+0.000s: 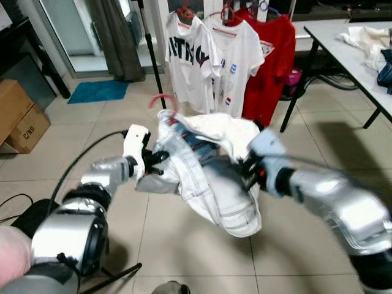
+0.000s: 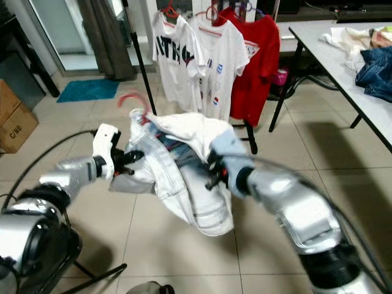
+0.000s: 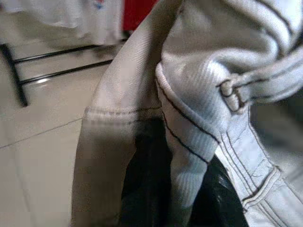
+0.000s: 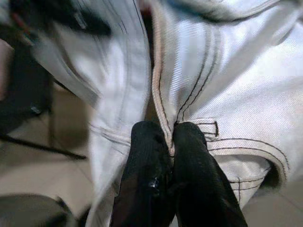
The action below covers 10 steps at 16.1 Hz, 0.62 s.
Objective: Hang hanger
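Two silver arms reach out over the tiled floor [image 1: 184, 257] and hold up a pair of white jeans [image 1: 208, 177] between them. Up in the air, the jeans are bunched and folded over, and a bit of blue cloth shows inside the folds. A red hanger [image 1: 164, 101] sticks out of the top of the jeans on the robot's left side. Its curved hook is blurry and touches nothing.

Pinching the left edge of the jeans is the left gripper [image 1: 154, 160]. In the left wrist view its black fingers [image 3: 147, 189] are pushed in among the folds of white cloth. Over on the other side, the right gripper [image 4: 171, 142] is closed tight on a seam, with the cloth squeezed between its two black fingers.

Behind the jeans stands a clothes rack [image 2: 139, 61] with black legs. Two white T-shirts [image 1: 208, 61] hang on it from red hangers, and a red shirt from a purple-blue one. To the right is a white table [image 2: 343, 67] with loose clothes piled on top. To the left are a cardboard box [image 1: 21, 119], a blue mat [image 1: 98, 90] and a grey curtain [image 1: 116, 37].
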Available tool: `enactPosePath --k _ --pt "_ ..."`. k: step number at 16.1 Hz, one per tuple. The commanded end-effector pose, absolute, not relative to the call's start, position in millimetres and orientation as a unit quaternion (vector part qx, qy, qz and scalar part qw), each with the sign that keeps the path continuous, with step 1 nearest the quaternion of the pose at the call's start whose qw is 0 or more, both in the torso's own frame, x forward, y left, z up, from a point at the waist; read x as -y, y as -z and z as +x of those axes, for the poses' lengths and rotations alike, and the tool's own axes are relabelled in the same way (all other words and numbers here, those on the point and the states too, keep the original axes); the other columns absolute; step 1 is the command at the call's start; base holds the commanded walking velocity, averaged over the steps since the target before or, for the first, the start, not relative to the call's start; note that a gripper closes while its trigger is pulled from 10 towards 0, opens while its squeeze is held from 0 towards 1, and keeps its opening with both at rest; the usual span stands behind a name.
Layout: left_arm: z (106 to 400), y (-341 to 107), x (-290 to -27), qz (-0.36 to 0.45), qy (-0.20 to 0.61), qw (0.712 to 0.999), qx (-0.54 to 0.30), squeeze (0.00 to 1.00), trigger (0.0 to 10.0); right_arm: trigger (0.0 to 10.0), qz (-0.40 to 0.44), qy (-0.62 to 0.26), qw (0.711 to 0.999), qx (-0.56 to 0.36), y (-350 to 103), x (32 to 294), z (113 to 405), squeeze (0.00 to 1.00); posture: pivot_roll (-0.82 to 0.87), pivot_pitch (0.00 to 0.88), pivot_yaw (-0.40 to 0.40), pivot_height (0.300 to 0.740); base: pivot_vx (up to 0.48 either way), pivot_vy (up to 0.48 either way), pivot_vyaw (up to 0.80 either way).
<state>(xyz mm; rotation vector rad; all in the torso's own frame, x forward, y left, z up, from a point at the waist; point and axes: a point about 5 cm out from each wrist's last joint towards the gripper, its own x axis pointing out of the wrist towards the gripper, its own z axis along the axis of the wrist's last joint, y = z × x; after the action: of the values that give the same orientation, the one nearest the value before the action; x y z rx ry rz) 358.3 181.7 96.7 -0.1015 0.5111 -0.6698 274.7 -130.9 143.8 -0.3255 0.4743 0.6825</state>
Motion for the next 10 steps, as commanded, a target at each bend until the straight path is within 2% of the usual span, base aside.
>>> enactPosePath --k 1,2,3,4,5,7,10 --pt "368 -133 -179 -0.037 0.405 0.892 -0.199 0.0 0.0 0.0 -0.181 -0.322 0.897 -0.245 -126 127 276 0.0 -0.11 0.0 0.163 0.74 0.0 0.0 0.0" --pt "358 -139 -180 -0.019 0.484 0.848 -0.215 0.0 0.0 0.0 -0.207 -0.298 0.898 -0.248 -113 127 283 0.0 -0.1 0.0 0.162 0.74 0.0 0.0 0.0" --pt "352 -143 -181 -0.014 0.514 0.829 -0.219 0.0 0.0 0.0 -0.234 -0.286 0.896 -0.247 -107 128 287 0.0 -0.09 0.0 0.162 0.74 0.0 0.0 0.0" --pt "352 -143 -181 -0.014 0.514 0.829 -0.219 0.0 0.0 0.0 -0.234 -0.286 0.896 -0.247 -107 128 287 0.0 -0.09 0.0 0.162 0.74 0.0 0.0 0.0" --pt "341 -152 -183 -0.018 0.554 0.805 -0.212 0.0 0.0 0.0 -0.275 -0.275 0.888 -0.244 -96 125 291 0.0 -0.07 0.0 0.155 0.74 0.0 0.0 0.0" --pt "330 -170 -183 -0.047 0.589 0.787 -0.179 0.0 0.0 0.0 -0.305 -0.276 0.88 -0.239 -82 116 294 0.0 -0.04 0.0 0.151 0.74 0.0 0.0 0.0" --pt "316 -183 -178 -0.088 0.635 0.75 -0.161 0.0 0.0 0.0 -0.309 -0.269 0.881 -0.236 -74 106 299 0.0 -0.05 0.0 0.166 0.74 0.0 0.0 0.0"
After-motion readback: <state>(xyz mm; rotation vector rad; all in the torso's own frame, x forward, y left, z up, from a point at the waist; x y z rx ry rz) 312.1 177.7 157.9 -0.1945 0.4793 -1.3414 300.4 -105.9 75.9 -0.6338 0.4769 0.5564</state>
